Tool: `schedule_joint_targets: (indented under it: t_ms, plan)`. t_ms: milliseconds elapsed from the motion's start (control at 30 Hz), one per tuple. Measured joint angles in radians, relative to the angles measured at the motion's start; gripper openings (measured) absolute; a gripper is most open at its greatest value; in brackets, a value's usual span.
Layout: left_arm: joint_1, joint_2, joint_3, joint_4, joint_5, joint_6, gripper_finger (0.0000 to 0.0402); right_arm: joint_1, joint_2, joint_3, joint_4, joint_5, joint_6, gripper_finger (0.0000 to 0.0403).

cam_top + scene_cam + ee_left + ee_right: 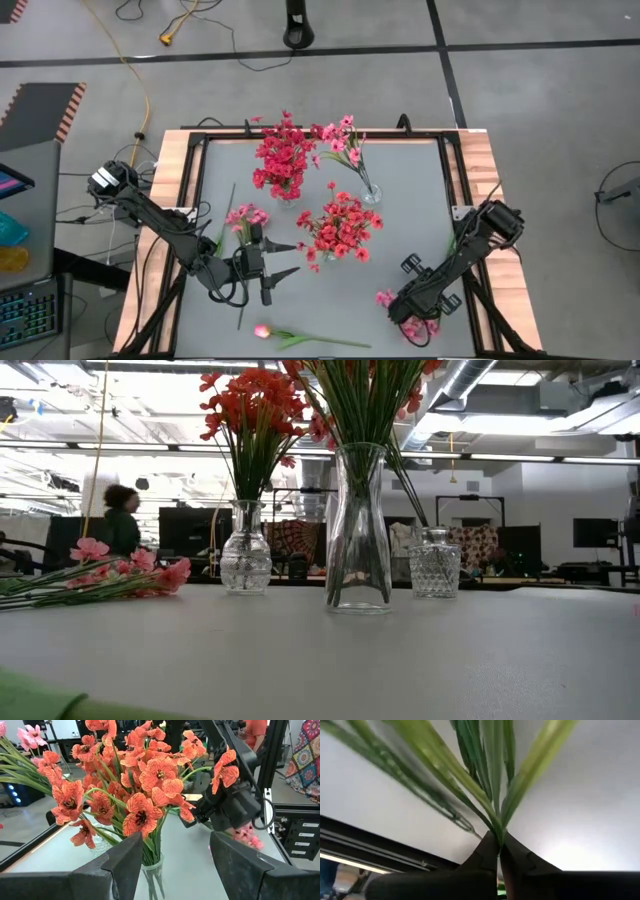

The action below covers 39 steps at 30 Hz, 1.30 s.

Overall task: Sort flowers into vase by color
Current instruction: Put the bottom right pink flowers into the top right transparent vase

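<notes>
My right jaws (pixel 497 847) are pinched shut on a bundle of thin green stems (pixel 490 780), the two dark tips meeting right where the stalks gather. Seen from above, that arm sits low at about five o'clock on the grey surface (pixel 400 200), and the pink blossoms (pixel 385 298) of the spray I hold poke out just beside it.

My left jaws (pixel 282 259) hang open and empty at about seven o'clock, pointing toward the centre. Another pink spray (pixel 246 215) lies flat just beside them, and a single pink tulip (pixel 263 331) lies at six o'clock.

Three clear glass vases stand mid-surface. A tall smooth vase (pixel 358 530) at the centre and a rounder cut-glass vase (pixel 246 560) at eleven o'clock each hold dense red blossoms. A small faceted vase (pixel 435 563) at one o'clock holds a few pink ones (pixel 340 135).

What could go wrong, as I judge it: the stems are slim, smooth plastic and fan apart, so some may slip from my grip as I lift. The long, floppy spray could swing and brush the crowded red bouquet, and the small pink vase looks light enough to tip if a stem catches its rim.
</notes>
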Motion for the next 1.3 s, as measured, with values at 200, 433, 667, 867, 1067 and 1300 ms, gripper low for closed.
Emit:
schedule_joint_targets:
  t_ms: [200, 433, 667, 867, 1067, 1300]
  plan:
    - [0.000, 0.000, 0.000, 0.001, -0.002, 0.000, 0.0221, -0.015, -0.163, 0.000, 0.007, 0.006, 0.119, 0.0036]
    - [0.000, 0.000, 0.000, 0.002, -0.002, 0.000, 0.0221, -0.066, -0.435, 0.000, 0.017, 0.121, 0.300, 0.0035]
    - [0.000, 0.000, 0.000, 0.001, -0.003, 0.000, 0.0221, -0.099, -0.700, 0.000, 0.064, 0.248, 0.395, 0.0034]
    - [0.000, 0.000, 0.000, 0.002, -0.003, 0.000, 0.0221, -0.100, -0.877, 0.000, 0.094, 0.361, 0.396, 0.0034]
    - [0.000, 0.000, 0.000, 0.002, -0.003, 0.000, 0.0221, -0.100, -1.009, 0.000, 0.095, 0.533, 0.387, 0.0035]
    - [0.000, 0.000, 0.000, 0.002, -0.004, 0.000, 0.0221, -0.100, -1.126, 0.000, 0.190, 0.780, 0.325, 0.0035]
